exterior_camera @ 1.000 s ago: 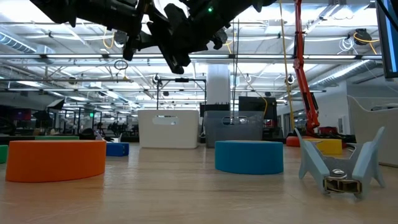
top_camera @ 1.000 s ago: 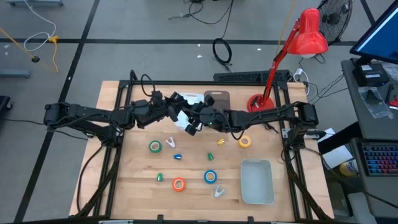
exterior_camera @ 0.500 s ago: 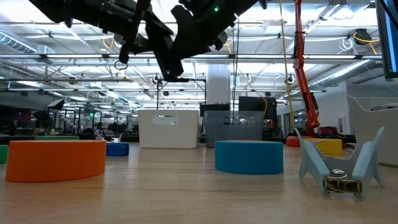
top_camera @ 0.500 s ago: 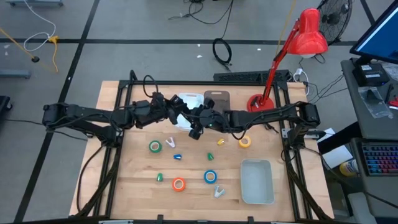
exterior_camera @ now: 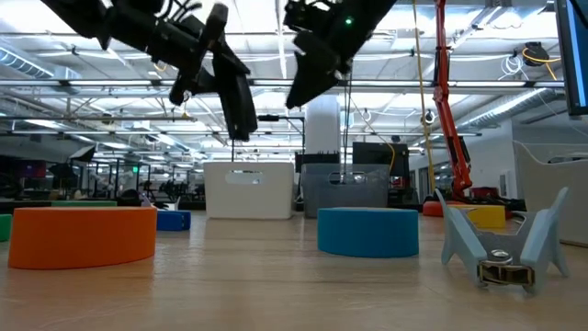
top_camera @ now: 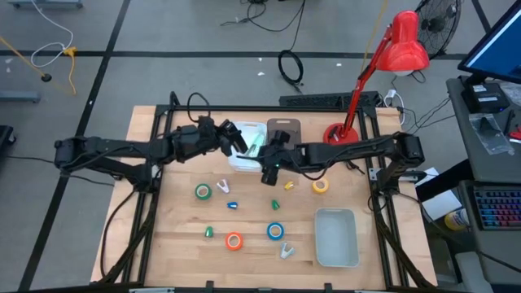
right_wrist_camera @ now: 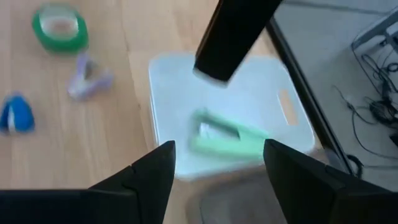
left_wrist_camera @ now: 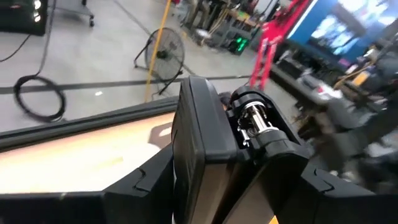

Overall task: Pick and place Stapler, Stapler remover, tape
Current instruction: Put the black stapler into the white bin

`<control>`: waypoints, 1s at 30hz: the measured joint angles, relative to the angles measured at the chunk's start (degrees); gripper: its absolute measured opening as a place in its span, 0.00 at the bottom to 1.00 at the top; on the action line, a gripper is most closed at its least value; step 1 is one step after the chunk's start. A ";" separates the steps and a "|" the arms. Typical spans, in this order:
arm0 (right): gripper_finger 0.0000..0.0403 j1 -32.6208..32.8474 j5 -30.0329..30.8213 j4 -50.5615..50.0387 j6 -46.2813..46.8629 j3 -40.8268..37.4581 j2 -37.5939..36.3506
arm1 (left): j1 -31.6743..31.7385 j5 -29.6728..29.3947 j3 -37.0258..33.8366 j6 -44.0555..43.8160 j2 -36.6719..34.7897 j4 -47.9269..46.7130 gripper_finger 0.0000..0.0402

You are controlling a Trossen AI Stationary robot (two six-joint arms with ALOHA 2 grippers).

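Observation:
A green stapler [right_wrist_camera: 227,140] lies flat in a small white bin [top_camera: 244,159] at the table's far middle. My right gripper [top_camera: 269,173] hangs open just right of and nearer than that bin, above the table. My left gripper [top_camera: 236,136] holds a black stapler over the bin's far left corner. The tape rolls rest flat on the wood: green [top_camera: 203,191], yellow [top_camera: 320,185], blue [top_camera: 275,231] and orange [top_camera: 234,241]. One pale stapler remover [top_camera: 224,187] lies beside the green roll, and another [exterior_camera: 503,246] sits near the front edge.
A larger white bin [top_camera: 336,238] sits at the near right. Small blue [top_camera: 233,205], green [top_camera: 209,233] and yellow [top_camera: 288,185] pieces lie among the rolls. A red desk lamp [top_camera: 391,65] stands at the far right corner, and a grey-brown pad [top_camera: 283,129] lies just right of the small bin.
The two grippers, close together over the small bin a second ago, have drawn apart. The right one moved toward the table's right, the left one barely shifted. The green stapler now shows lying in the bin.

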 joint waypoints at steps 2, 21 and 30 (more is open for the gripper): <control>0.58 -0.07 0.04 -1.67 -0.05 -0.01 -0.82 | 2.19 2.11 0.00 0.27 0.89 -0.22 0.50; 0.55 -0.15 0.00 -7.57 6.28 -3.00 -3.25 | 14.87 20.41 22.55 6.36 24.25 -23.78 0.50; 0.56 -0.07 -0.06 -7.70 8.95 -5.22 -3.25 | 16.18 19.62 30.10 8.08 27.76 -33.50 0.50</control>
